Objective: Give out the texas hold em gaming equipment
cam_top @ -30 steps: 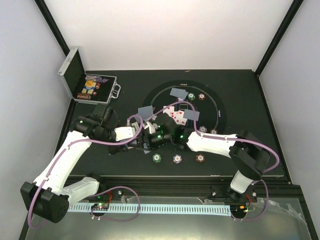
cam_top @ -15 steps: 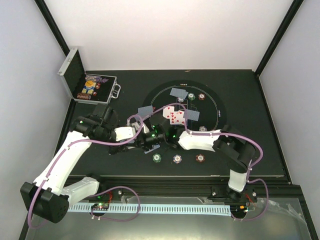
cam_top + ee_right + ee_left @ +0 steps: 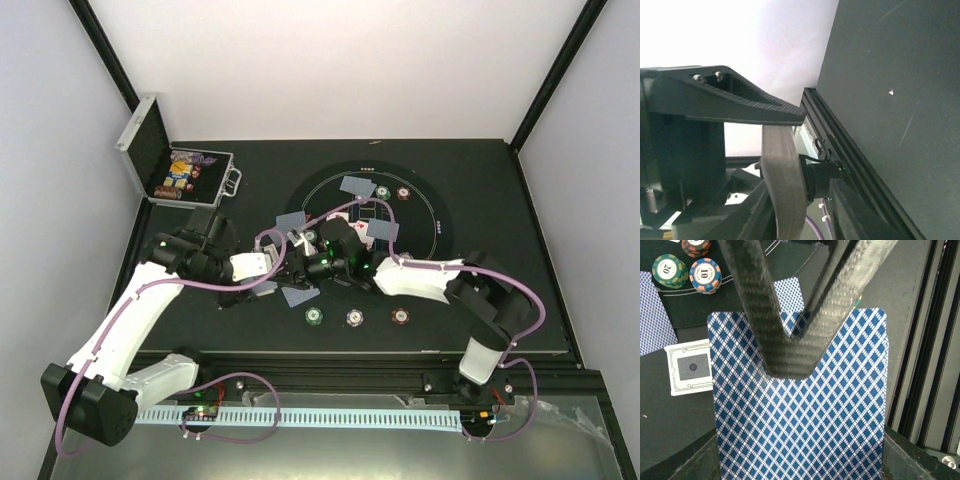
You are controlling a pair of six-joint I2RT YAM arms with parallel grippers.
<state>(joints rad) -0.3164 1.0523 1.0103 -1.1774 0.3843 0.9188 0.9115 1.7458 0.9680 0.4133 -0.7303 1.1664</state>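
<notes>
My left gripper is shut on a deck of blue-backed playing cards just off the round mat's near-left edge; the deck juts out below it. My right gripper meets it from the right, its carbon fingers lying over the deck's top card. In the right wrist view the thick deck shows edge-on at the right gripper's jaws. Face-down cards and chips lie on the mat. Green, white and red chips sit along the near side.
The open silver case stands at the back left with chips inside. The round black mat fills the table's middle. A white card with a square print and two chip stacks lie near the deck. The table's front rail runs close behind.
The right gripper has swung from beside the left gripper to over the deck, and its jaws have narrowed at the deck. The left arm has stayed put.
</notes>
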